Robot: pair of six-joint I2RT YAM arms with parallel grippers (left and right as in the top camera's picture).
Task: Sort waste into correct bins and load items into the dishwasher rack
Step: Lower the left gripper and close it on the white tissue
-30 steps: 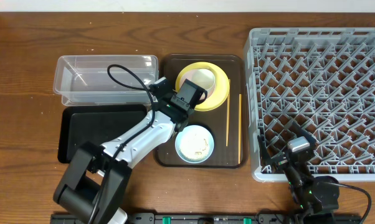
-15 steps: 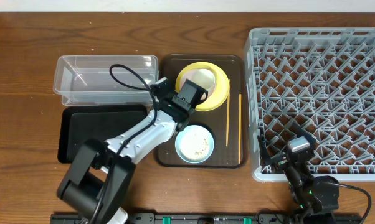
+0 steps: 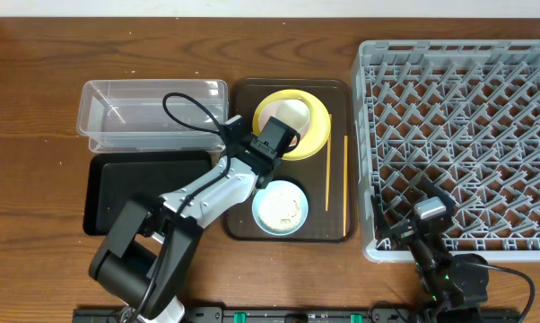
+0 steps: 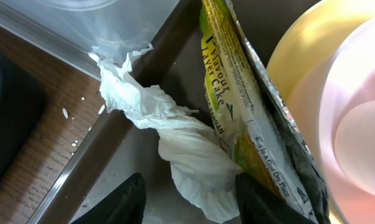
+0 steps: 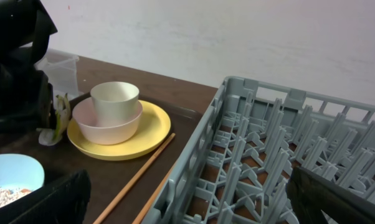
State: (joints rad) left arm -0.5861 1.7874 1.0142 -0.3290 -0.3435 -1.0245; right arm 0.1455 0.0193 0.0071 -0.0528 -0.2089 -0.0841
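My left gripper (image 3: 272, 144) is low over the brown tray's left side, next to the yellow plate (image 3: 317, 135). In the left wrist view its open fingers (image 4: 190, 208) straddle the lower end of the crumpled white tissue (image 4: 169, 134). The yellow-green wrapper (image 4: 231, 93) lies beside it against the plate (image 4: 299, 43) and pink bowl (image 4: 356, 112). The white cup (image 5: 114, 99) sits in the pink bowl (image 5: 106, 127). The light blue bowl (image 3: 280, 207) holds rice crumbs. Two chopsticks (image 3: 327, 170) lie on the tray's right side. My right gripper (image 3: 429, 220) is open and empty (image 5: 187, 205) over the grey rack's (image 3: 467, 135) front-left corner.
The clear tub (image 3: 149, 112) stands left of the brown tray (image 3: 243, 224), and the black tray (image 3: 135, 188) lies in front of the tub. A few white crumbs (image 4: 72, 124) lie on the wood beside the brown tray's rim.
The left arm's elbow and cable have shifted slightly right. The left gripper stays by the plate and the right arm has not moved.
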